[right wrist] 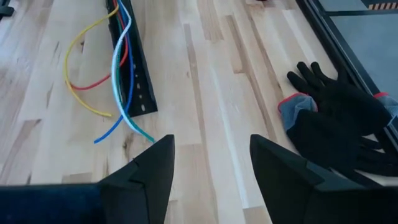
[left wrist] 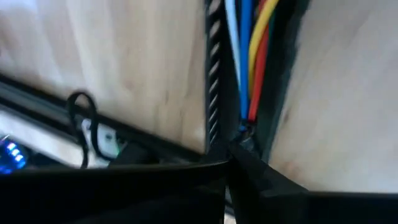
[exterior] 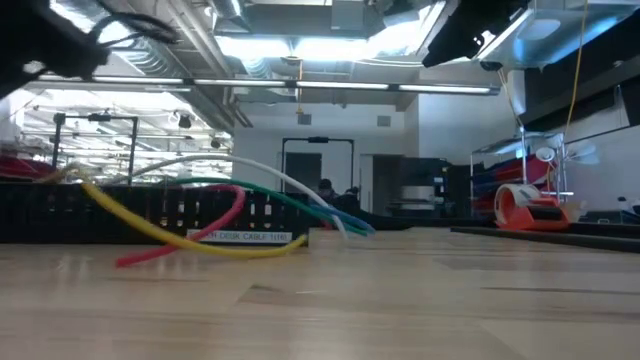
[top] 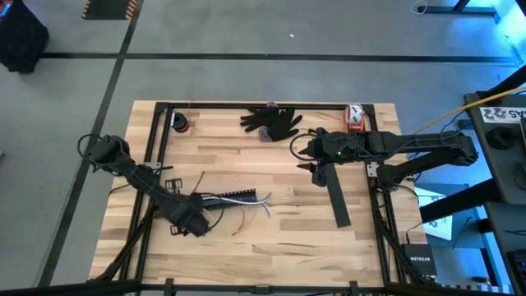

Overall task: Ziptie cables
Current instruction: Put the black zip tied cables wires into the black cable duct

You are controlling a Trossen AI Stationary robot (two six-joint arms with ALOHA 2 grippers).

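Observation:
The cables (top: 242, 198), a loose bundle of white, blue, yellow, red and green wires, lie along a black slotted channel (top: 220, 201) on the table's left half. Their free ends (right wrist: 118, 118) spill past the channel's end onto the wood. My left gripper (top: 187, 220) is shut and points steeply down at the channel's other end (left wrist: 233, 140), with the cables (left wrist: 249, 62) running away from it. My right gripper (top: 311, 156) hangs open above the table's right half, with nothing between its fingers (right wrist: 152, 174). The channel (right wrist: 138, 81) and cables lie ahead of it. My left gripper's shut fingertips (left wrist: 229, 168) point toward the channel's end (left wrist: 233, 140), coming from above at a slant. My own fingers hide what lies just past their tips, so I cannot tell whether they touch the channel or the cables.
A long black strip (top: 337, 201) lies on the wood below my right gripper. Black gloves (top: 271, 122) lie at the far edge, and a red tape dispenser (top: 355, 117) stands at the far right corner. Black frame rails (top: 156, 148) border the table.

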